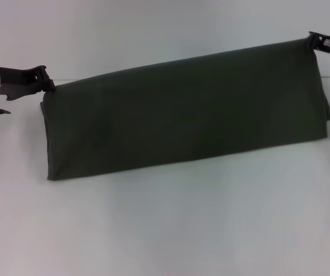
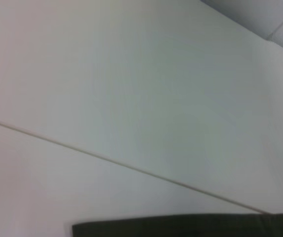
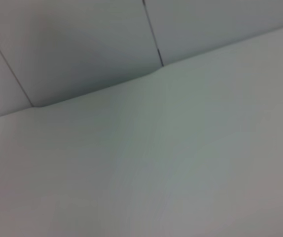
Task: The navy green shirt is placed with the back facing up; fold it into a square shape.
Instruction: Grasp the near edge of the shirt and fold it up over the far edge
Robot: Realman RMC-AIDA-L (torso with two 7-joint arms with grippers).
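The navy green shirt [image 1: 185, 112] shows in the head view as a long dark olive band, held up by its two upper corners and hanging down to the white table. My left gripper [image 1: 45, 82] is shut on its upper left corner. My right gripper [image 1: 315, 41] is shut on its upper right corner, higher and farther back. The plain side faces me; no letters show. A dark strip of the shirt [image 2: 186, 225] shows in the left wrist view. The right wrist view shows no cloth.
The white table [image 1: 165, 230] spreads in front of and behind the shirt. A thin seam line [image 2: 117, 163] crosses the table in the left wrist view. A wall with panel joints [image 3: 151, 34] stands behind the table in the right wrist view.
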